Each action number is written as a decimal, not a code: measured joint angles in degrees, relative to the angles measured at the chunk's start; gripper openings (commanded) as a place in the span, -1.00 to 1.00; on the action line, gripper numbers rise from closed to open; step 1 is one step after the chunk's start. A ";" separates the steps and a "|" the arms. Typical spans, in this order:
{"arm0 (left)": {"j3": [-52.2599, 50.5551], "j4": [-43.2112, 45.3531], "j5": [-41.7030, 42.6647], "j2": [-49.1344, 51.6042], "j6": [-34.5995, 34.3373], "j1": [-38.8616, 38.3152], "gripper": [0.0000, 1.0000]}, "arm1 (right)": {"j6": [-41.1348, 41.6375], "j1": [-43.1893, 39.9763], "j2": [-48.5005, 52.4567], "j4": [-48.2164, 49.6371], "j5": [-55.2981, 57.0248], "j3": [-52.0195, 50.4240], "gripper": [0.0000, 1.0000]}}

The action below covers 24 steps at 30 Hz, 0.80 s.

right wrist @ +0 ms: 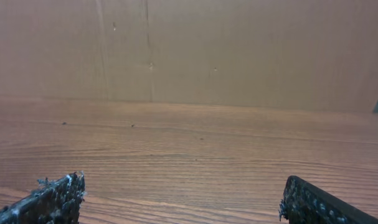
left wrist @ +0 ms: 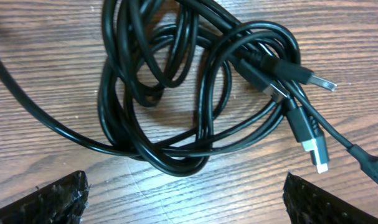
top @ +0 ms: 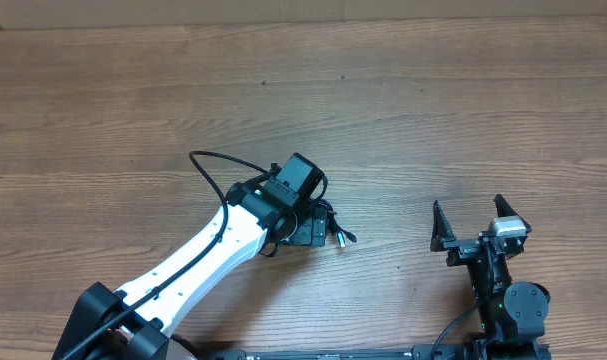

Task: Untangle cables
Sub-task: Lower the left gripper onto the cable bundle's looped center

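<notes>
Black cables (left wrist: pixel 111 118) knotted; left end effector (left wrist: pixel 184 190), right end effector (top: pixel 470 212) spread, empty.

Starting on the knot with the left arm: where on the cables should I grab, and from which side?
Probably a silver-tipped plug: the plugs stick out free at the bundle's edge, clear of the crossed loops of the cables. Bring the open left gripper straight down, jaws across the plug's black body.
</notes>
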 measured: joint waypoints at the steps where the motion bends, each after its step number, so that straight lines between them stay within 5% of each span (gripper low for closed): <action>1: 0.00 0.04 -0.35 0.00 -0.02 0.00 1.00 | -0.02 0.00 0.00 0.00 0.00 0.00 0.99; 24: 0.00 0.42 -4.87 0.00 -0.02 0.00 0.99 | 0.00 0.00 0.00 0.02 -0.02 0.00 1.00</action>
